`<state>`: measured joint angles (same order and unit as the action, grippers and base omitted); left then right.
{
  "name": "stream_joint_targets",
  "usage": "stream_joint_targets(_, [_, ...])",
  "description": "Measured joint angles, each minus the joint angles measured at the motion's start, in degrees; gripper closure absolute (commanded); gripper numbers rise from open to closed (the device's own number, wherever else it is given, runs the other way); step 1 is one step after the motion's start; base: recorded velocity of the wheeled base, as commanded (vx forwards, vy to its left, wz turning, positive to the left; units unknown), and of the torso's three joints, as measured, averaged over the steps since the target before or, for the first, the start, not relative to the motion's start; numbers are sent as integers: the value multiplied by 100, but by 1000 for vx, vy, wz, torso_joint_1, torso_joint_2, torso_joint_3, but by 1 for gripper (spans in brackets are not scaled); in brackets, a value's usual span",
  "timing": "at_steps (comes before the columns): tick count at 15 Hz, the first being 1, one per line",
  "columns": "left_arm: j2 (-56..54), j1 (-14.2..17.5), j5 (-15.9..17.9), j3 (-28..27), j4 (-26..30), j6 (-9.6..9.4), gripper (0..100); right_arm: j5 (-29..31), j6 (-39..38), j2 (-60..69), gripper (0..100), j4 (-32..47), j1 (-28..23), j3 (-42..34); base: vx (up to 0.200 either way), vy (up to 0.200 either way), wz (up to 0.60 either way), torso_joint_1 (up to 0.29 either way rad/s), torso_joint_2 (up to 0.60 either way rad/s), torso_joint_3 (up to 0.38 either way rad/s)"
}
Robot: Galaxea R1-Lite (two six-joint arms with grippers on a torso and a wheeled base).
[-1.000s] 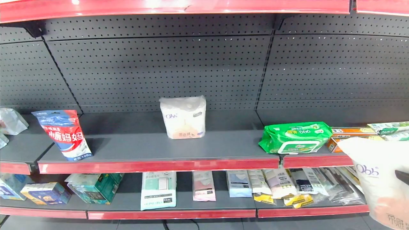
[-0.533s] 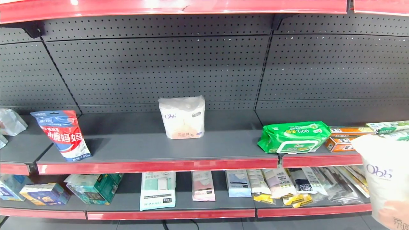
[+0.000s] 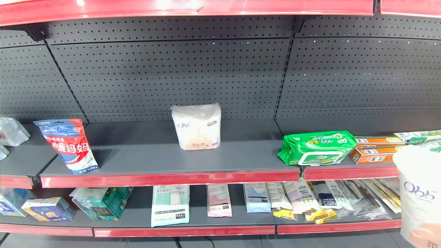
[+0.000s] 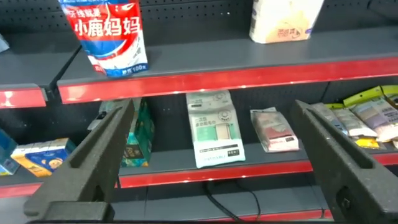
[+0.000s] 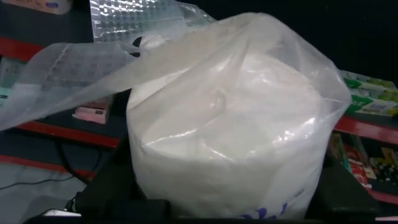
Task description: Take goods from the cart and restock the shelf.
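Note:
A white bagged tissue roll pack (image 5: 236, 130) sits between the dark fingers (image 5: 106, 186) of my right gripper (image 5: 227, 199), which is shut on it. In the head view this held pack (image 3: 420, 196) hangs at the lower right edge, in front of the shelves and right of the green wipes. A matching tissue pack (image 3: 197, 126) stands upright in the middle of the grey middle shelf (image 3: 155, 155). My left gripper (image 4: 212, 109) is open and holds nothing, low in front of the bottom shelf, with that standing pack (image 4: 286, 18) above it.
On the middle shelf stand a red-and-blue pouch (image 3: 67, 144) at the left, green wipes (image 3: 317, 147) and orange boxes (image 3: 373, 151) at the right. The bottom shelf (image 3: 186, 230) holds boxes and several flat packets. Bare shelf lies on both sides of the standing pack.
The held tissue pack has slid to the right in the head view, and the dark finger seen on it earlier has left the picture. The goods on the shelves have not moved.

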<state>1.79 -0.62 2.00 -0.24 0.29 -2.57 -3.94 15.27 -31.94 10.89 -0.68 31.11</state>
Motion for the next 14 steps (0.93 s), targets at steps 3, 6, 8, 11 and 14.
stream_joint_targets(3, [-59,27,2,6,-2,0,0,9,-1,13,100,0,0,-11,0,0,0,0,0,0])
stream_joint_targets(6, [-95,29,0,9,-7,1,0,9,7,9,100,11,-2,-18,200,0,0,-4,-2,5])
stream_joint_targets(8, [-108,33,-1,15,-5,4,0,9,10,11,100,9,0,-18,200,0,0,5,-5,0])
stream_joint_targets(11, [-130,38,-6,17,-11,12,0,20,10,5,100,13,-2,-18,0,0,0,0,0,0])
stream_joint_targets(14, [-144,44,-69,17,-7,244,0,13,-4,49,100,4,-5,-35,0,0,0,0,0,0])
